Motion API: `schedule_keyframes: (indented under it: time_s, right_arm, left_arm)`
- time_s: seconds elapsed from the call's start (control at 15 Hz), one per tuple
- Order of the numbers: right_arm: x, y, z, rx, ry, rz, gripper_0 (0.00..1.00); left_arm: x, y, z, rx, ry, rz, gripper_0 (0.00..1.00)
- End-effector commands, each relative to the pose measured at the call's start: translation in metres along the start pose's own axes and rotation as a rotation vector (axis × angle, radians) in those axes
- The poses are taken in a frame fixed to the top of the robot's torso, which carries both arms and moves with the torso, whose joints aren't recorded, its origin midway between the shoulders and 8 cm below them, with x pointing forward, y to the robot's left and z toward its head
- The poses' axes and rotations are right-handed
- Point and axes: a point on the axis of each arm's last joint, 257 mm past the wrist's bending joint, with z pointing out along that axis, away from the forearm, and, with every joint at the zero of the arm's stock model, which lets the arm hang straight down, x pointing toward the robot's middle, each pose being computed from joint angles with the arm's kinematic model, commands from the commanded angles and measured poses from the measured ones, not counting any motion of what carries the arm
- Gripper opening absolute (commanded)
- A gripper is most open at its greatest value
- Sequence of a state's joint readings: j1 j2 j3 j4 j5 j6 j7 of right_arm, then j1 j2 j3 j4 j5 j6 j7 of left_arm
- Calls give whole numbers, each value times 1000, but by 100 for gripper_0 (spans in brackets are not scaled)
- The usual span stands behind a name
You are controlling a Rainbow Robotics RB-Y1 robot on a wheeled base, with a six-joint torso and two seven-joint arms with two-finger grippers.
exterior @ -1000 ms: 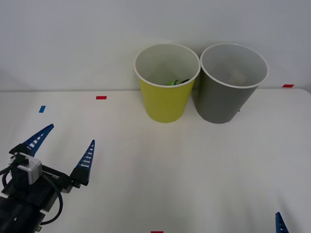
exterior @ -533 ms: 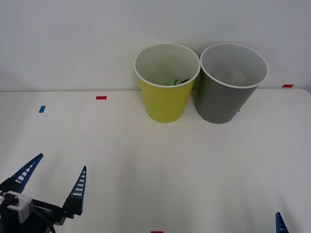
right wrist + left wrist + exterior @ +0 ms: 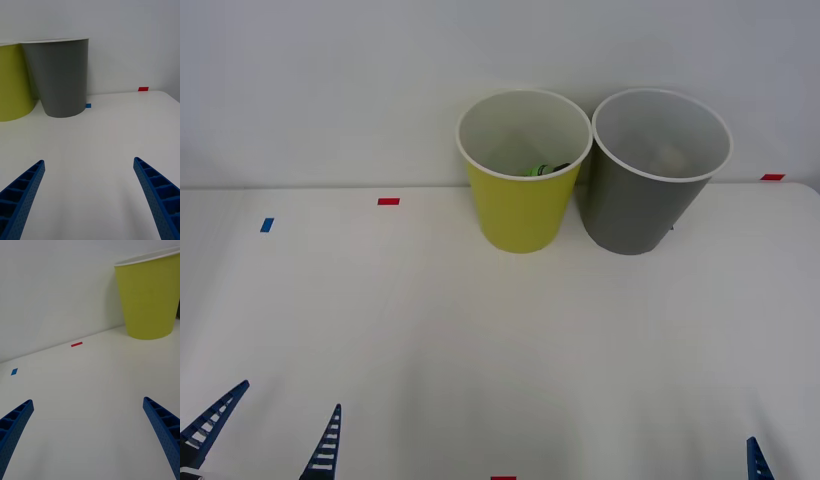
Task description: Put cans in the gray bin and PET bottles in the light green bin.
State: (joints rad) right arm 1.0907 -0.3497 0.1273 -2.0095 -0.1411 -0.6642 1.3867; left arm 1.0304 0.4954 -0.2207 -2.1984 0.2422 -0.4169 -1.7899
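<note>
The light green bin stands at the back of the table beside the gray bin, which is on its right. Inside the light green bin a PET bottle with a green label and black cap lies low. Something pale lies in the gray bin; I cannot tell what it is. My left gripper is open and empty at the table's near left edge. At the near right corner my right gripper is also open and empty, facing the gray bin. The left wrist view shows the light green bin far ahead.
Small red and blue tape marks dot the white table. Another red mark lies at the back right, and a blue one by the gray bin's base. A plain wall rises right behind the bins.
My left gripper has drawn back toward the near edge of the table, staying open. The bins and the right gripper have not moved.
</note>
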Motion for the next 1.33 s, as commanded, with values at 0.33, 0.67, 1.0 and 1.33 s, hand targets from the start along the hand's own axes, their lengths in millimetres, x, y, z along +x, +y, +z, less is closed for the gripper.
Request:
schedule_keyframes:
  time_s: [0.33, 0.67, 1.0, 1.33]
  right_arm:
    - [0, 0, 0, 0, 0, 0, 80]
    - [0, 0, 0, 0, 0, 0, 80]
    - [0, 0, 0, 0, 0, 0, 80]
    - [0, 0, 0, 0, 0, 0, 80]
  left_arm:
    - [5, 3, -8, -8, 19, 30, 100]
    - [5, 3, -8, -8, 19, 30, 100]
    - [5, 3, -8, -8, 19, 30, 100]
    - [5, 3, -8, -8, 19, 30, 100]
